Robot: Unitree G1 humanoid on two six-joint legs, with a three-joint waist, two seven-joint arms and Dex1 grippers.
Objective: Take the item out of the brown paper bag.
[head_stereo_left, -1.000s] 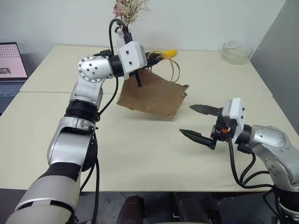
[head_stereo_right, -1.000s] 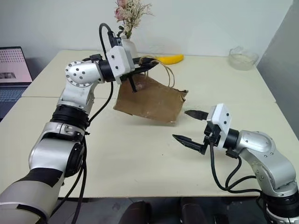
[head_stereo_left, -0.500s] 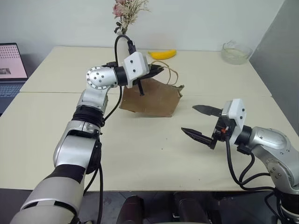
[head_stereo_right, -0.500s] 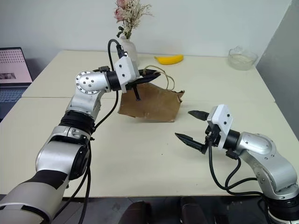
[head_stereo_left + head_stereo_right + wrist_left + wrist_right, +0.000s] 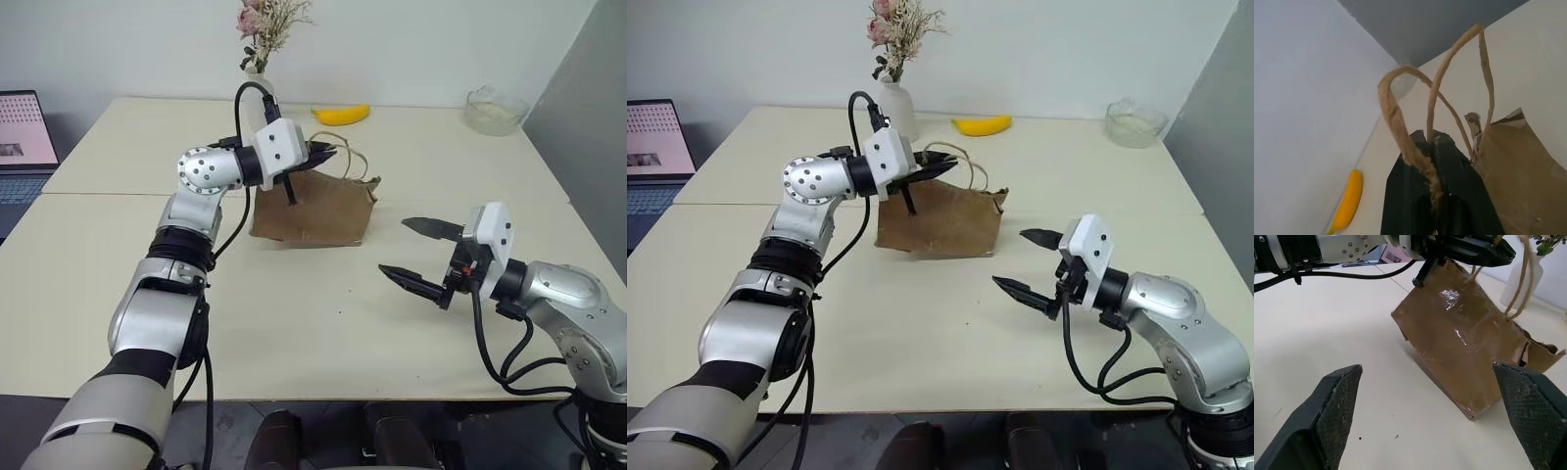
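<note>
- Now your left tool [image 5: 942,164] sits above the top edge of the brown paper bag [image 5: 945,221], its black fingers [image 5: 1442,196] close together with the twisted cord handles [image 5: 1436,103] running down between them; you cannot tell from the views whether it is truly pinching the cords.
- Your bag rests on the desk [image 5: 294,313], its bottom edge along the surface and its torn top corner towards the right tool.
- You can see the crinkled brown side of the bag in the right wrist view, with the two cord loops rising from its top.
- Your right tool [image 5: 416,253] hovers above the desk well to the right of the bag, its two fingers [image 5: 1334,396] spread wide apart and holding nothing.
- The item itself is not visible to you; the bag's inside is hidden.
- Behind the bag you have a banana [image 5: 341,115], a white vase of dried flowers [image 5: 895,59] and a glass bowl [image 5: 493,110] on the far part of the desk, and a laptop [image 5: 24,132] at the left edge.
</note>
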